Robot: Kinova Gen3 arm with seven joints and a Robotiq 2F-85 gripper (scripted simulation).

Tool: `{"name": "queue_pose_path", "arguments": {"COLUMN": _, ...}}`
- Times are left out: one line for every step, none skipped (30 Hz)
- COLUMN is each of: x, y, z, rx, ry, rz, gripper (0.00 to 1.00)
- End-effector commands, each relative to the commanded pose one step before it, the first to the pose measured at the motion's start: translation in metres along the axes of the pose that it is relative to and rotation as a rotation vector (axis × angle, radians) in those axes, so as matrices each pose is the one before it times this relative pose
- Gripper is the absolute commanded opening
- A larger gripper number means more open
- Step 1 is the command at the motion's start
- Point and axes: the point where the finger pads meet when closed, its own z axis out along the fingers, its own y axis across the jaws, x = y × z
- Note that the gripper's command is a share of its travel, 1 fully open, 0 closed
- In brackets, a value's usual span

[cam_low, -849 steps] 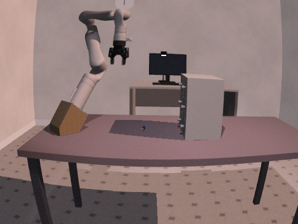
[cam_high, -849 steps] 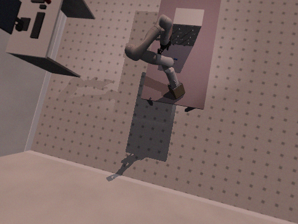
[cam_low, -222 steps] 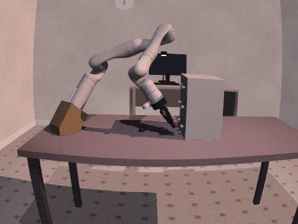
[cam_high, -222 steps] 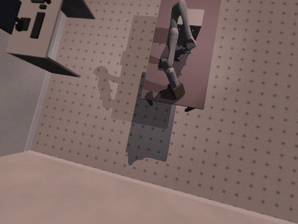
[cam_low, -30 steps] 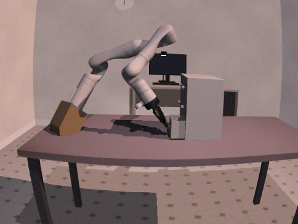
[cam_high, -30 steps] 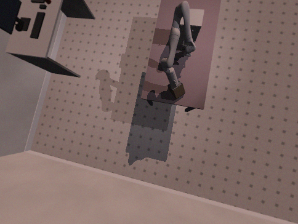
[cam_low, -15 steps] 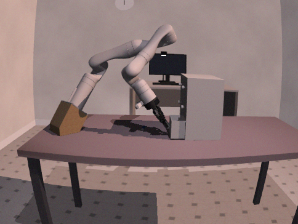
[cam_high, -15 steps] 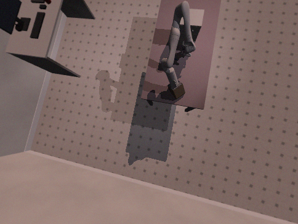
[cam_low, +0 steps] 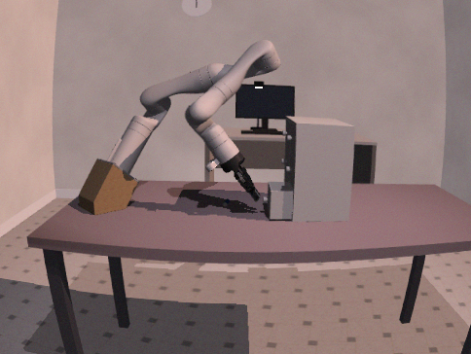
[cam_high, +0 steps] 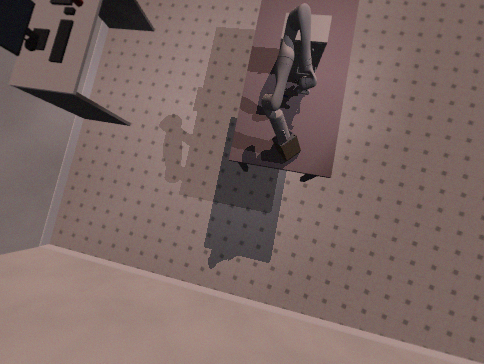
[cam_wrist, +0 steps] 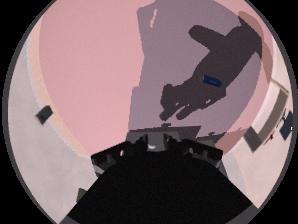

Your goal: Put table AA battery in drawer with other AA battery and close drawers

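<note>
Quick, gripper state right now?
Gripper: partly open, holding nothing; its tips are just in front of the pulled-out bottom drawer. The battery lies on the table.

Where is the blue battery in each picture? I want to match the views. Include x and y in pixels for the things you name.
Top: I cannot make it out.
Exterior: left of the chest (cam_high: 320,26) (cam_low: 321,170), the small blue spot that seems to be the battery (cam_low: 227,200) (cam_wrist: 212,81).
Wrist: upper right of centre.
Shared landmark: the arm's shadow (cam_high: 295,111) (cam_low: 195,198) (cam_wrist: 235,47) on the table.
</note>
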Motion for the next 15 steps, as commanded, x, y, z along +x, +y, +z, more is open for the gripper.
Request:
{"name": "queue_pose_path", "arguments": {"x": 0.01061, "y": -0.00620, "z": -0.00445, "rx": 0.01316, "ry": 0.00926, "rz": 0.02350, "gripper": 0.33}}
{"name": "queue_pose_path", "arguments": {"x": 0.00357, "y": 0.00000, "z": -0.00250, "rx": 0.00000, "ry": 0.00000, "rz": 0.00000, "gripper": 0.33}}
{"name": "queue_pose_path", "arguments": {"x": 0.00312, "y": 0.00000, "z": -0.00219, "rx": 0.00000, "ry": -0.00001, "rz": 0.00001, "gripper": 0.33}}
{"name": "queue_pose_path", "arguments": {"x": 0.00258, "y": 0.00000, "z": -0.00180, "rx": 0.00000, "ry": 0.00001, "rz": -0.00001, "gripper": 0.33}}
{"name": "queue_pose_path", "arguments": {"x": 0.00198, "y": 0.00000, "z": -0.00138, "rx": 0.00000, "ry": 0.00001, "rz": 0.00000, "gripper": 0.33}}
{"name": "queue_pose_path", "arguments": {"x": 0.00136, "y": 0.00000, "z": -0.00095, "rx": 0.00000, "ry": 0.00000, "rz": 0.00000, "gripper": 0.33}}
{"name": "queue_pose_path", "arguments": {"x": 0.00078, "y": 0.00000, "z": -0.00055, "rx": 0.00001, "ry": -0.00001, "rz": 0.00001, "gripper": 0.33}}
{"name": "queue_pose_path", "arguments": {"x": 0.00032, "y": 0.00000, "z": -0.00023, "rx": 0.00000, "ry": -0.00001, "rz": 0.00001, "gripper": 0.33}}
{"name": "queue_pose_path", "arguments": {"x": 0.00005, "y": 0.00000, "z": -0.00004, "rx": 0.00000, "ry": 0.00000, "rz": 0.00000, "gripper": 0.33}}
{"name": "queue_pose_path", "arguments": {"x": 0.00000, "y": 0.00000, "z": -0.00002, "rx": 0.00000, "ry": 0.00000, "rz": 0.00000, "gripper": 0.33}}
{"name": "queue_pose_path", "arguments": {"x": 0.00000, "y": 0.00000, "z": -0.00011, "rx": 0.00000, "ry": 0.00000, "rz": 0.00000, "gripper": 0.33}}
{"name": "queue_pose_path", "arguments": {"x": -0.00001, "y": 0.00000, "z": -0.00028, "rx": 0.00000, "ry": 0.00000, "rz": 0.00000, "gripper": 0.33}}
{"name": "queue_pose_path", "arguments": {"x": -0.00002, "y": 0.00000, "z": -0.00052, "rx": 0.00000, "ry": 0.00000, "rz": 0.00000, "gripper": 0.33}}
{"name": "queue_pose_path", "arguments": {"x": -0.00003, "y": 0.00000, "z": -0.00081, "rx": 0.00000, "ry": 0.00000, "rz": 0.00000, "gripper": 0.33}}
{"name": "queue_pose_path", "arguments": {"x": -0.00004, "y": 0.00000, "z": -0.00115, "rx": 0.00000, "ry": 0.00000, "rz": 0.00000, "gripper": 0.33}}
